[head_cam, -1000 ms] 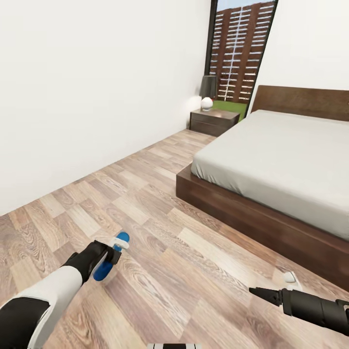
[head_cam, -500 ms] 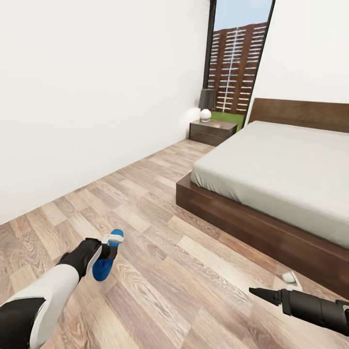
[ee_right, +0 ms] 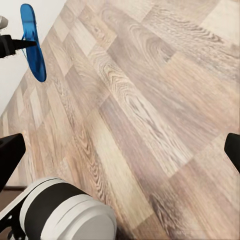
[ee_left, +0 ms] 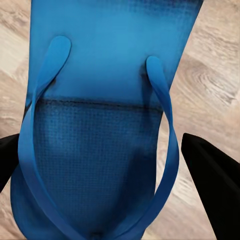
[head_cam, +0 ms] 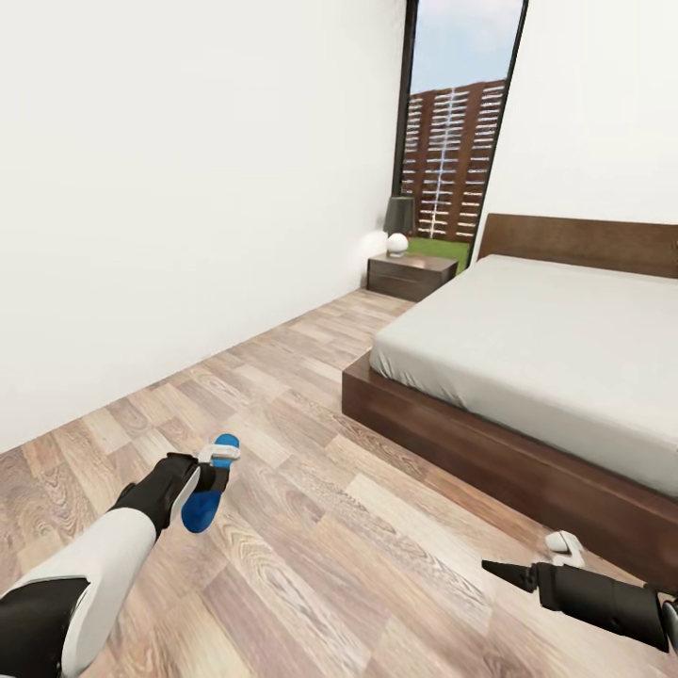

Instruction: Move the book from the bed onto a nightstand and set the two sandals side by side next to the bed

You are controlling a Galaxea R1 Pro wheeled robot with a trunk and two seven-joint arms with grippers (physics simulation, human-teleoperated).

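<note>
The left gripper is closed on 1 blue sandal, held above the plank floor at the lower left of the head view. In the left wrist view the sandal lies between the 2 dark fingers, strap side toward the camera, with its toe and heel ends cut off by the frame. The right wrist view catches the same sandal edge-on, pinched by the left gripper's fingers. The right gripper hangs low over the floor at the lower right, near the foot corner of the bed; its dark fingertips sit at opposite edges of the right wrist view with bare floor between them, so the jaws are spread wide and hold nothing. A small white object beside the right arm is too small to identify. The bed's mattress is smooth and grey, and its right side runs out of frame. At the far wall a nightstand stands just beside the head of the bed, with a lamp on top. Behind it 1 tall window shows a slatted fence.
</note>
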